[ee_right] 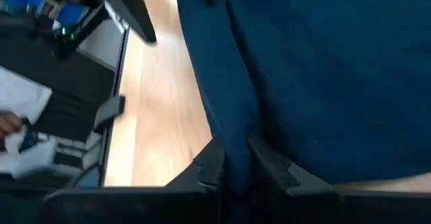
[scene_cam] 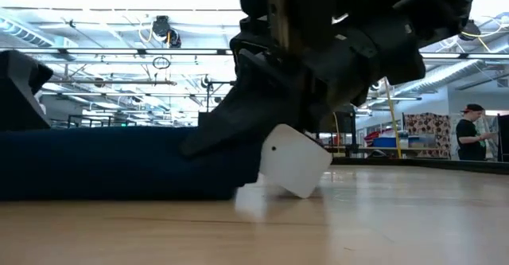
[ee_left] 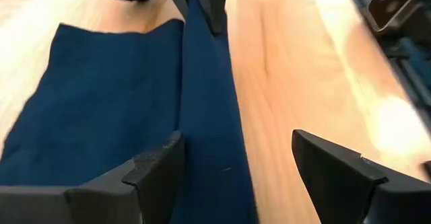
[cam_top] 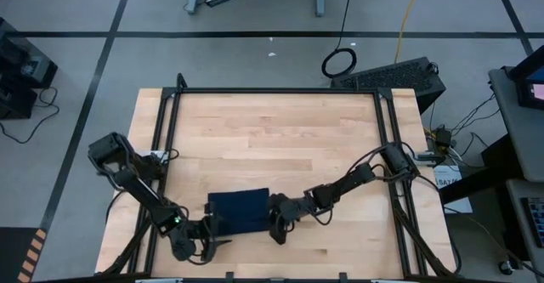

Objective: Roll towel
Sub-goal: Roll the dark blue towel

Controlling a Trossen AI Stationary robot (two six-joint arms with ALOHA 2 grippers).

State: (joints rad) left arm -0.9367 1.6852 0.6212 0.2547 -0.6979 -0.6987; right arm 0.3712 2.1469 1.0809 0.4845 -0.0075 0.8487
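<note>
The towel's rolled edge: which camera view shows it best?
The left wrist view shows it best: the towel lies flat with a raised fold along one side. The high view shows only a small dark rectangle, the low view a dark band, and the right wrist view a close fold between the right end effector's fingers.

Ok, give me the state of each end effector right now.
Left end effector: open, fingers straddling the rolled edge of the towel.
Right end effector: shut on the towel's rolled edge.

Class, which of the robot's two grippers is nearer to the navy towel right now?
Neither clearly: both touch it. The right gripper pinches the towel's rolled edge at one end; the left gripper straddles that edge, fingers open, at the opposite end.
</note>
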